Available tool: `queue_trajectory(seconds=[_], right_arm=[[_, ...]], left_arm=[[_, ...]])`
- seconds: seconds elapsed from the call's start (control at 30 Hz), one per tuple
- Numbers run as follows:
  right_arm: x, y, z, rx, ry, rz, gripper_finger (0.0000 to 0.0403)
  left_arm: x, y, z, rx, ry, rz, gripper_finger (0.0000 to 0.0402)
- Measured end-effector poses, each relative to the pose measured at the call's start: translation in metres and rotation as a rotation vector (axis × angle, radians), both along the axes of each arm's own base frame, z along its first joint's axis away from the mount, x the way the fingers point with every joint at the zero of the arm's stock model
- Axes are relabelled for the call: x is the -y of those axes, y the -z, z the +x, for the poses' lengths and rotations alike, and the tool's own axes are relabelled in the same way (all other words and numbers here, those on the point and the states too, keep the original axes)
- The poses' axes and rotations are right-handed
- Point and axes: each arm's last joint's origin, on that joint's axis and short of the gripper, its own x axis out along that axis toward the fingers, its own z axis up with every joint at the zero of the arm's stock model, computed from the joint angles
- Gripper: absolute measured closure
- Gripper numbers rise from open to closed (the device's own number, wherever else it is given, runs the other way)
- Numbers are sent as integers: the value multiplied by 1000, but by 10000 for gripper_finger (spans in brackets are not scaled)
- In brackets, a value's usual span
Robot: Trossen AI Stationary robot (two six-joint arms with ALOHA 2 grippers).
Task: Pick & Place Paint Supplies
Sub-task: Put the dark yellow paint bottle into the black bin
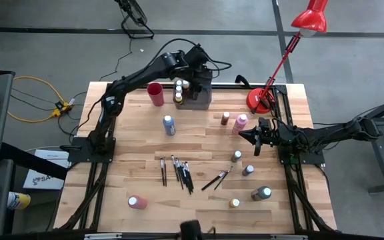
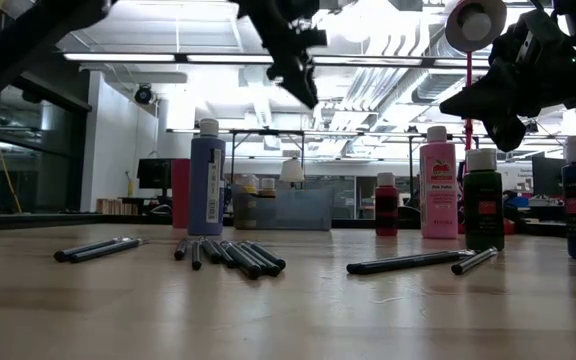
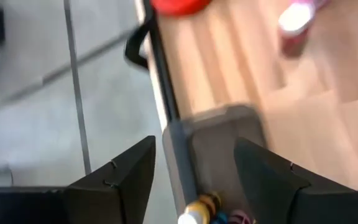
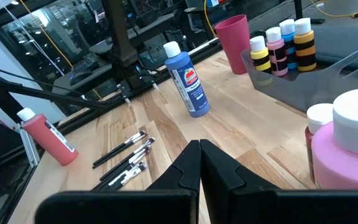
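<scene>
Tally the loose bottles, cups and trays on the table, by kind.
Loose bottles: 8
Cups: 1
Trays: 1
Total: 10

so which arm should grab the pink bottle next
Right. The right end effector, fingers shut, hangs just beside the pink bottle, while the left end effector is open over the grey tray at the far edge.

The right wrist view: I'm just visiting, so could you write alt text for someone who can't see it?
The right gripper, fingers shut and empty, points across a wooden table toward an upright blue paint bottle. Beyond stand a red cup and a grey tray holding bottles; loose paintbrushes and a red bottle lie aside, a pink bottle close by.
</scene>
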Motion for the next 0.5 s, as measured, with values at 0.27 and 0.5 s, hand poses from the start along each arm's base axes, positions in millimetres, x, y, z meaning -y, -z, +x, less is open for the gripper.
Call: queue_trajectory(seconds=[0.27,0.5], right_arm=[[0,0,0,0,0,0,400],[0,0,0,0,0,0,400]], left_arm=[[38,-20,-3,48,154,15,231],[64,2,-21,161,230,17,251]])
